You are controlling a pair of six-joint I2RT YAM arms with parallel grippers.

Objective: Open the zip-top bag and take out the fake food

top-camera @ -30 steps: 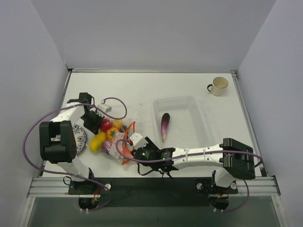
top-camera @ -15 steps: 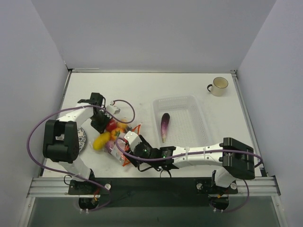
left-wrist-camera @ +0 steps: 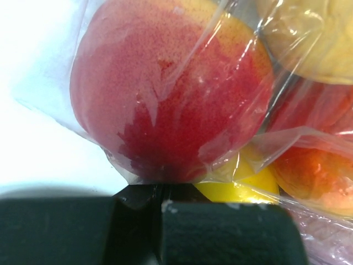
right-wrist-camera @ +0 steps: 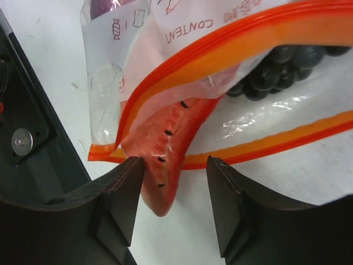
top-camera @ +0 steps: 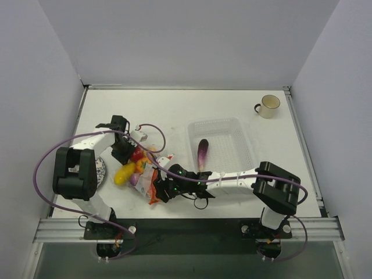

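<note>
The zip-top bag (top-camera: 144,176) lies on the counter (top-camera: 174,113) just left of the basket (top-camera: 244,132), with its orange zip strip (right-wrist-camera: 248,44) parted, so the opening step looks done. One piece of fake food, the eggplant (top-camera: 202,154), lies in the basket. The rest is in the bag: a red-and-yellow fruit (left-wrist-camera: 165,94), grapes (right-wrist-camera: 276,69) and yellow pieces. A red slice (right-wrist-camera: 160,185) pokes out of the mouth.

The left gripper (left-wrist-camera: 160,201) is clenched on the zip-top bag's far corner, on the side away from the basket. The right gripper (right-wrist-camera: 176,163) sits at the mouth with jaws apart, straddling the slice and not yet squeezing it. Most of the emptying is left.
</note>
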